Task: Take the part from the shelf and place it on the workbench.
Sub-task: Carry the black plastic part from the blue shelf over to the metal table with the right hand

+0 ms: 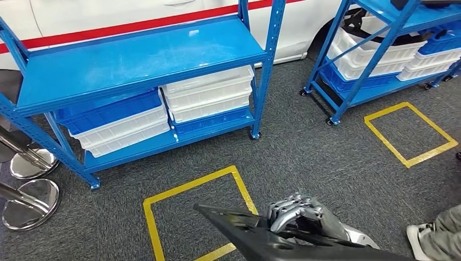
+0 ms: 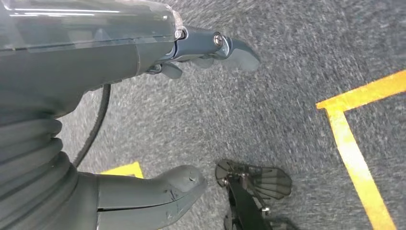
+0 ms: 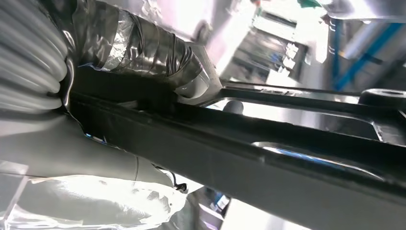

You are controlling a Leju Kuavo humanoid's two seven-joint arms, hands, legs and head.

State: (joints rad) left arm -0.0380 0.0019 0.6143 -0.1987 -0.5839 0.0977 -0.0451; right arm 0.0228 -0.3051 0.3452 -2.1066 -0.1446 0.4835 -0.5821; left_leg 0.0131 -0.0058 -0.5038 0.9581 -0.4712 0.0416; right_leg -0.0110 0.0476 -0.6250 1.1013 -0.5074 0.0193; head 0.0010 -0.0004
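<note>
Part [image 1: 255,231], a long flat black piece, sits gripped in the right hand [image 1: 296,213], fingers wrapped over its upper edge, low in front of the robot above grey carpet and just beside a yellow floor square [image 1: 198,209]. Left hand [image 2: 158,115] hangs over the carpet, thumb and fingers apart, holding nothing. Blue shelf [image 1: 141,60] with white and blue bins [image 1: 209,92] stands ahead; workbench not seen from here. Risks, as I judge them: the part is long and held near one end, so its free end could swing, sag or twist out of the fingers during walking or turning; it could clip a shelf post or the person whose shoe [image 1: 421,239] is close at the right. Right wrist view is glare-washed, so grip security is hard to confirm. No readable writing, labels or brands anywhere.
</note>
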